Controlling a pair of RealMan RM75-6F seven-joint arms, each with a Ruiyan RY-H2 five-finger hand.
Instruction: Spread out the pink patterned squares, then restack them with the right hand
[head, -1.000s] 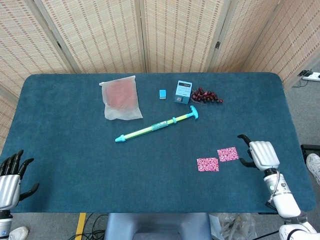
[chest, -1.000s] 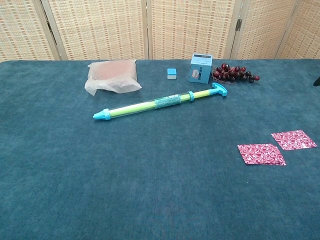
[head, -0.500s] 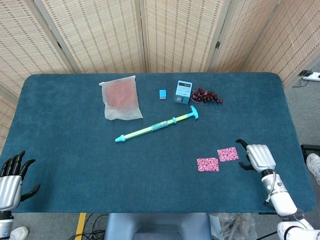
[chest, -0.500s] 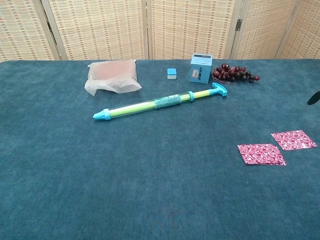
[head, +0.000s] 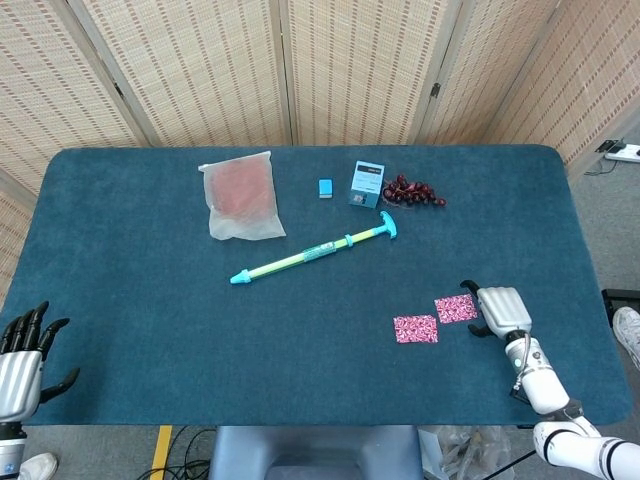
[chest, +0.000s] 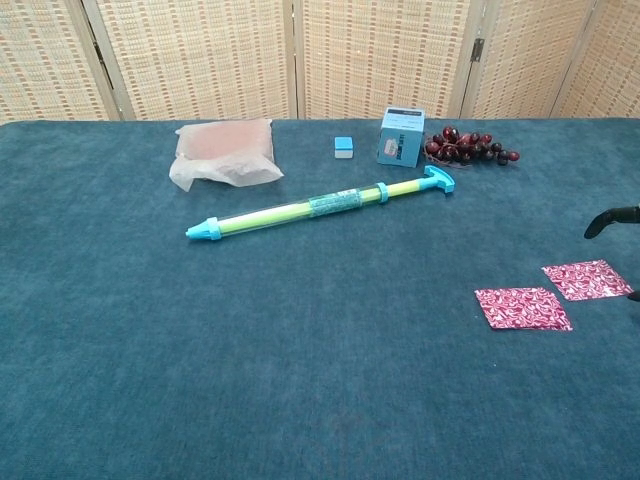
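right hand (head: 501, 309) sits low at the table's right edge, pale casing up, dark fingers (head: 470, 290) spread and curled slightly toward the squares. holds nothing. whether a fingertip touches the nearer square cannot be told. in the chest view only two dark fingertips enter from the right edge.

near pink square (head: 456, 308) lies flat just at 9 o'clock of that hand, thin, glossy-looking, with a fine magenta-and-white pattern, slightly skewed. second pink square (head: 415, 328) lies flat at 8 o'clock of the first, close beside it, a narrow strip of cloth between; not overlapping. both are spread out, unstacked.

table (head: 130, 320) is covered in dark teal, felt-like cloth with rounded corners.

long toy pump (head: 314, 251), a slim yellow-green tube with cyan tip, bands and t-handle, lies diagonally at 11 o'clock of the squares, well apart. beyond it, near the far edge: small blue box (head: 366, 184) upright, tiny cyan block (head: 325, 188) to its left, bunch of dark red grapes (head: 413, 192), round and shiny, just right of the box. translucent plastic bag (head: 240, 195) with reddish contents, crinkled, lies flat further left.

left hand (head: 22, 353) hovers over the table's near-left corner, dark fingers apart, pointing up, empty.

woven reed screen panels (head: 350, 65) stand behind the table.
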